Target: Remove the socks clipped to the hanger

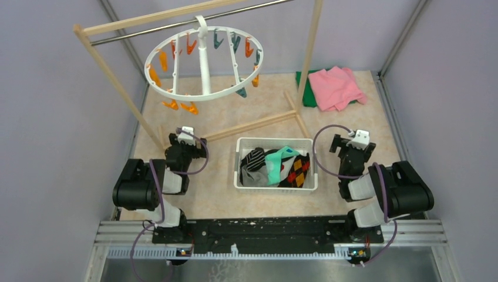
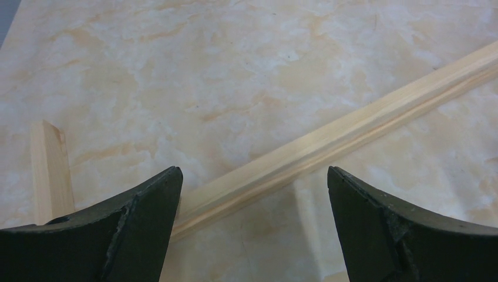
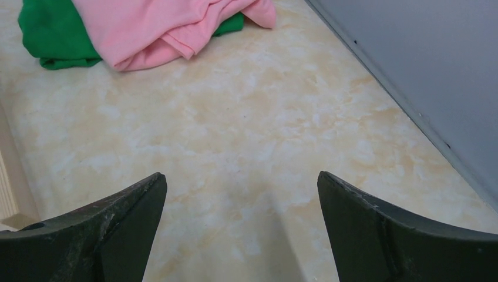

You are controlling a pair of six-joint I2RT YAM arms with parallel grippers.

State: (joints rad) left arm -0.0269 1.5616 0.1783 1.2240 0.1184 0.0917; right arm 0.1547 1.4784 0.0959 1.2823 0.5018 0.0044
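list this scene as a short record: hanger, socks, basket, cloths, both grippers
hanger: round white plastic ring hanger, hung on the rack rod, orange and teal clips hold nothing
socks: heap of patterned fabric socks, in the basket
basket: white slotted plastic basket, between the arms
left gripper: open, empty, over the rack's wooden foot bar
right gripper: open, empty, over the tabletop
cloths: pink cloth on green cloth, far right

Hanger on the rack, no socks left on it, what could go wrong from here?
The left gripper is open over the floor bar of the rack; a low forward move could snag and shake it. The hanger only hooks over the rail, so a jolt might swing or drop it.
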